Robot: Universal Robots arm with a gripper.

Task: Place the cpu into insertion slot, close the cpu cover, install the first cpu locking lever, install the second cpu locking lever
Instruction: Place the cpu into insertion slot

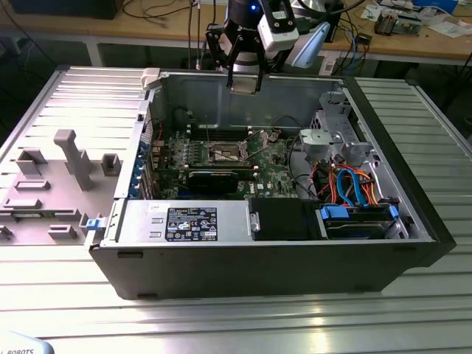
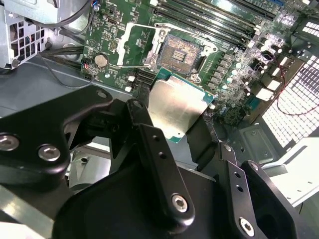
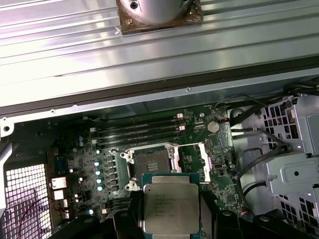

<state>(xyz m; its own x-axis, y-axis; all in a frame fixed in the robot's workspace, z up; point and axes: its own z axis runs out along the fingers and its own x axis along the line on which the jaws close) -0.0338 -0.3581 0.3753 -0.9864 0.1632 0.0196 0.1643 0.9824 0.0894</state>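
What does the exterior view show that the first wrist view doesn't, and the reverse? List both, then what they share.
Exterior view: the whole computer case, the grey fixture tray, blue and orange cables. First wrist view: the coin battery, lettering on the cpu. Shared: the claw gripping the cpu over the empty insertion slot, cpu cover open.

In the exterior view we look down from well off into the open dark-grey metal computer case (image 1: pixel 280 258), while both wrist views sit far nearer above its green circuit board (image 2: pixel 107 37) (image 3: pixel 219 144) and square silver-rimmed insertion slot (image 2: pixel 182 50) (image 3: pixel 149 160), which all three share.
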